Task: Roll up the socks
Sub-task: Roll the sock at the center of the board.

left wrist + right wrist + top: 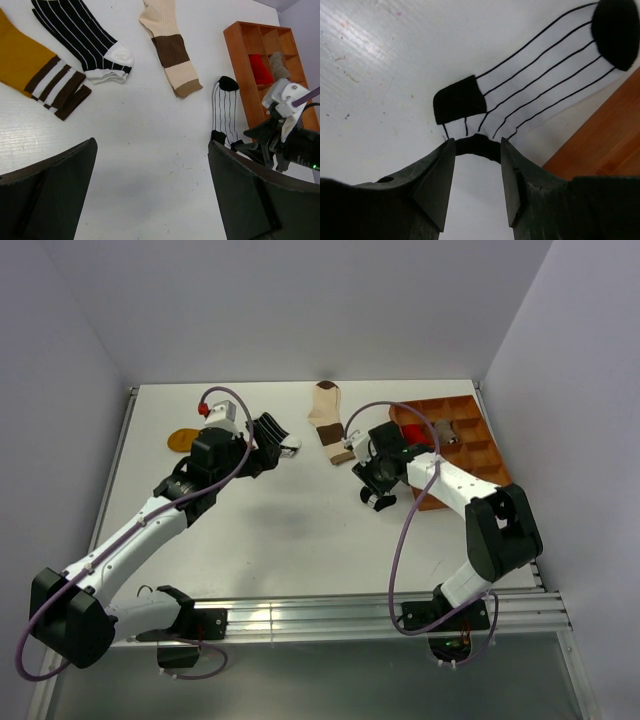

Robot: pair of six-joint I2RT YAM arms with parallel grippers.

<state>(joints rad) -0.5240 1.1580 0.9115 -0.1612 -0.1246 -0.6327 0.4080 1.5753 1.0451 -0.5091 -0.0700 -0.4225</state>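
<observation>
A white sock (540, 75) with thin black stripes, black toe and black heel lies flat beside the tray. My right gripper (477, 150) stands half closed over its black cuff (477, 144). The cuff lies below the two fingertips, not yet touched, with a wide gap left between the jaws. In the left wrist view the same sock (226, 107) lies just ahead of the right gripper (245, 145). My left gripper (152, 145) hangs open over bare table. A cream sock (167, 45), a black striped sock (80, 30) and a mustard sock (25, 60) lie flat farther back.
An orange-brown compartment tray (495, 455) stands at the right edge, close to the right arm. It holds a red roll (257, 67) and a grey-beige roll (279, 65). The left gripper (275, 440) hovers left of centre. White walls bound the table at the back and sides.
</observation>
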